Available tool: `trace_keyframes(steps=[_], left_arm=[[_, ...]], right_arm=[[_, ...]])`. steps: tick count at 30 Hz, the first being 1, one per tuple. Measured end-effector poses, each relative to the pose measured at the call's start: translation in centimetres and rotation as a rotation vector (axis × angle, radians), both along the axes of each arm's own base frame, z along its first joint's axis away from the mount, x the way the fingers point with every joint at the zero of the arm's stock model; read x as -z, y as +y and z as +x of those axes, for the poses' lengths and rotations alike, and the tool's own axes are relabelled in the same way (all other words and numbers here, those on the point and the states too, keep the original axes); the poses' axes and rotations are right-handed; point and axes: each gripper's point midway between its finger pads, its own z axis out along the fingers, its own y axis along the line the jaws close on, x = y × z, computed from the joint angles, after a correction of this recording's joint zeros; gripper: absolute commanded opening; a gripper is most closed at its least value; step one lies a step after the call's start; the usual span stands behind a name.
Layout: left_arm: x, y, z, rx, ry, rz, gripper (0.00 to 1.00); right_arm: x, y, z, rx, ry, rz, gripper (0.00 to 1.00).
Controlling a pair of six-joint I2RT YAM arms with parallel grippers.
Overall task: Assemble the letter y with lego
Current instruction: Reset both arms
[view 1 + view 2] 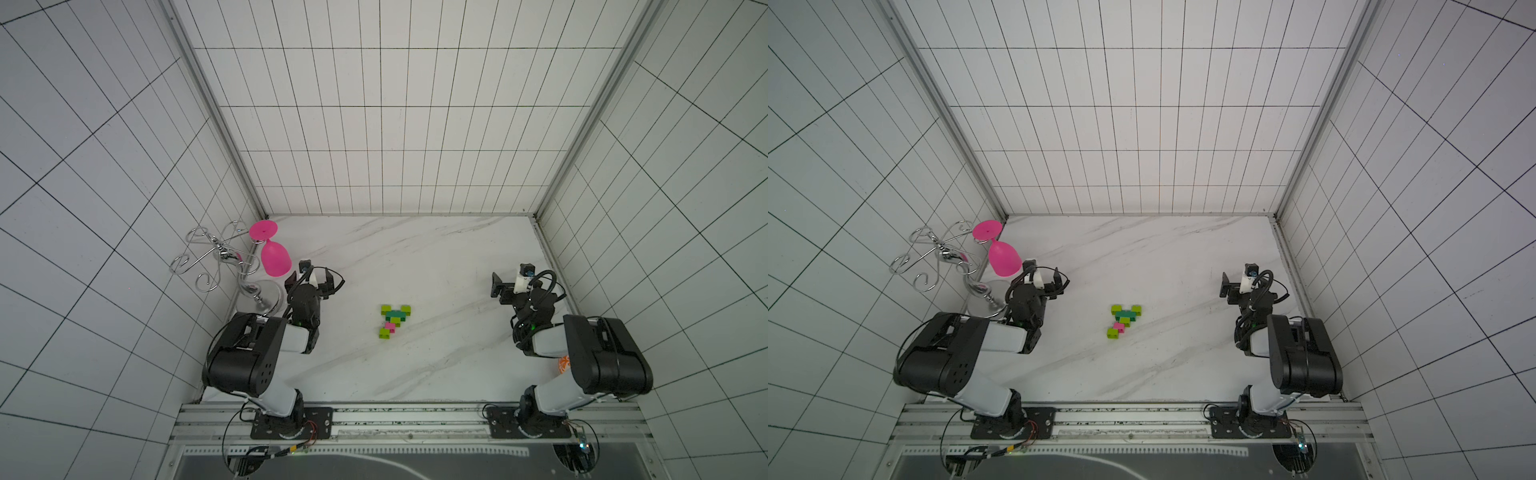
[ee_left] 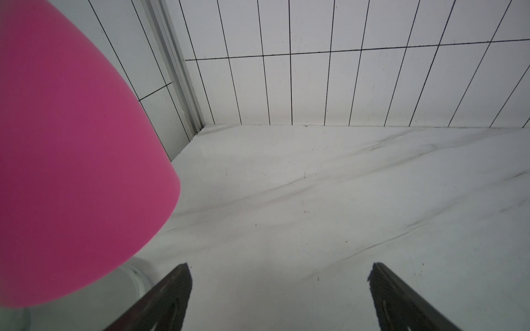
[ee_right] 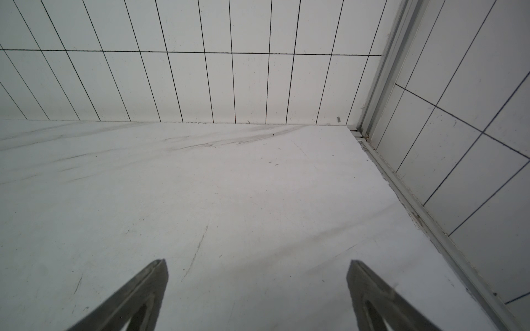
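The lego bricks stand joined as the letter y (image 1: 394, 320) (image 1: 1124, 320) on the marble table, mid-way between my two arms. Two lime tips (image 1: 386, 309) sit at the far end, with a dark green crossbar (image 1: 395, 316) below them. A pink brick (image 1: 390, 326) and a lime brick (image 1: 384, 332) form the stem. My left gripper (image 1: 311, 279) (image 1: 1038, 283) (image 2: 279, 275) is open and empty, well to the left of the letter. My right gripper (image 1: 513, 283) (image 1: 1241, 286) (image 3: 256, 272) is open and empty, far to the right. Neither wrist view shows the bricks.
A pink plastic goblet (image 1: 274, 257) (image 1: 1004, 258) (image 2: 71, 157) hangs upside down from a chrome wire rack (image 1: 216, 257) (image 1: 942, 257) at the far left, close beside my left gripper. Tiled walls enclose the table on three sides. A small orange object (image 1: 563, 365) peeks out beside the right arm.
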Motion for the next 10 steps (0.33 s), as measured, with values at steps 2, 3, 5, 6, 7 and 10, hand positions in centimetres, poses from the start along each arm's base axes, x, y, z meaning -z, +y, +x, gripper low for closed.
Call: trace_keyframes(steps=[2, 3, 5, 6, 7, 10], left_arm=[[0.08, -0.02, 0.0, 0.0, 0.004, 0.001, 0.98], [0.18, -0.01, 0.02, 0.0, 0.009, 0.001, 0.98], [0.42, 0.01, 0.07, -0.002, 0.023, 0.004, 0.98], [0.46, 0.01, 0.14, -0.003, 0.028, 0.004, 0.98], [0.5, 0.0, 0.17, -0.003, 0.031, 0.005, 0.98], [0.65, 0.0, 0.18, -0.003, 0.038, 0.006, 0.98]], right_arm=[[-0.11, 0.0, 0.02, 0.0, -0.005, 0.0, 1.0], [-0.13, -0.01, 0.02, 0.0, -0.005, -0.001, 1.0], [-0.11, 0.0, 0.02, 0.0, -0.005, 0.0, 0.99], [-0.13, -0.01, 0.02, 0.0, -0.005, -0.001, 0.99], [-0.13, 0.0, 0.02, 0.0, -0.005, 0.0, 0.99], [-0.13, 0.0, 0.02, 0.0, -0.005, 0.0, 0.99]])
